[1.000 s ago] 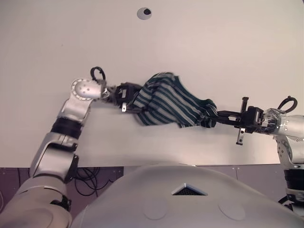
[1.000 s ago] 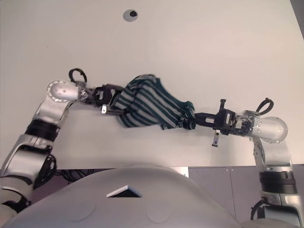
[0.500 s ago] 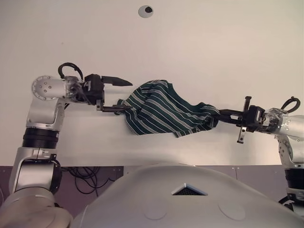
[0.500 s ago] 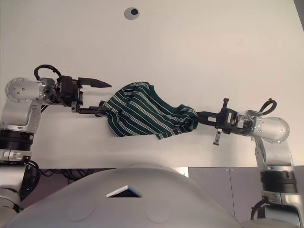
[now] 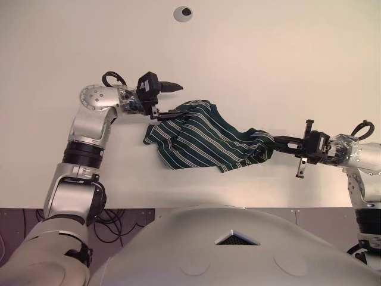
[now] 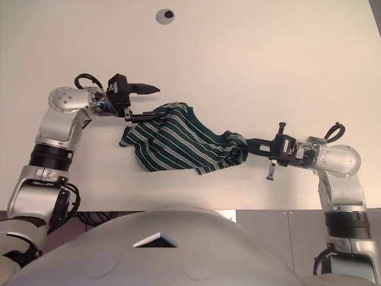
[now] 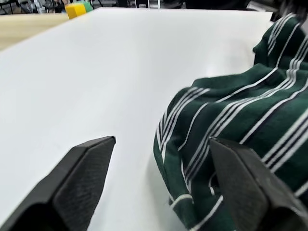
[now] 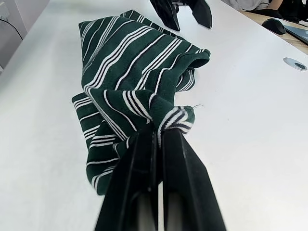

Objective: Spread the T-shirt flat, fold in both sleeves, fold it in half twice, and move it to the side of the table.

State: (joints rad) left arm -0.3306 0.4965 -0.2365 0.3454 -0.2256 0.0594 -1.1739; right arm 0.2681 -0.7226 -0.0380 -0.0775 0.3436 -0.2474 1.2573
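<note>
So I had the right gripper [image 5: 274, 142] pinched tight on one end of the shirt [image 5: 202, 137], to hold it. My left gripper [image 5: 178, 99] was wide open at the other end, ready to grab. The shirt lay bunched on the table [image 5: 268, 59], not flat yet.

Dark green T-shirt [image 5: 202, 138] with thin white stripes, crumpled, not spread. Lies toward the near edge of the table [image 5: 268, 53], broad at left, narrowing to a twisted tail at right.
</note>
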